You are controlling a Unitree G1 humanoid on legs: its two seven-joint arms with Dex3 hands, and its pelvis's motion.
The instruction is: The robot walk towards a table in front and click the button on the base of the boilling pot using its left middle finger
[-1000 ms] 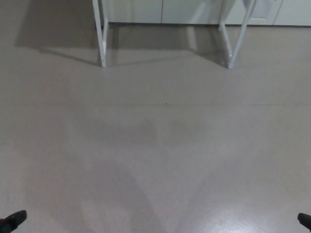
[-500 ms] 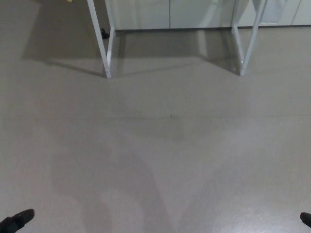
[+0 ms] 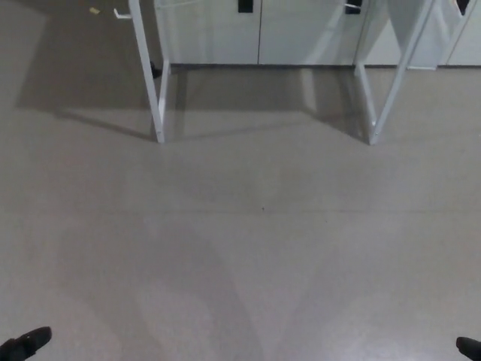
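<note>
Looking down from the head, the camera shows mostly bare floor (image 3: 255, 248), and the table stands ahead at the top of the picture. Only its white legs are visible: a left leg (image 3: 146, 71) and a right leg (image 3: 391, 83), with pale cabinets (image 3: 301, 30) behind them. The tabletop is out of the frame, so the pot and its button cannot be seen; by judgement they are somewhere above those legs, straight ahead and higher than the view reaches.

The left hand (image 3: 26, 344) shows only as a small dark tip at the bottom left corner. The right hand (image 3: 470, 347) is a similar tip at the bottom right. Too little of either hand is visible to tell how it is set, and nothing is seen in them.

The relation that matters is simple: the table lies forward, well apart from both hands. The left hand sits on the same side as the left leg. The walk seems not finished, and the press cannot begin before the robot comes closer.
</note>
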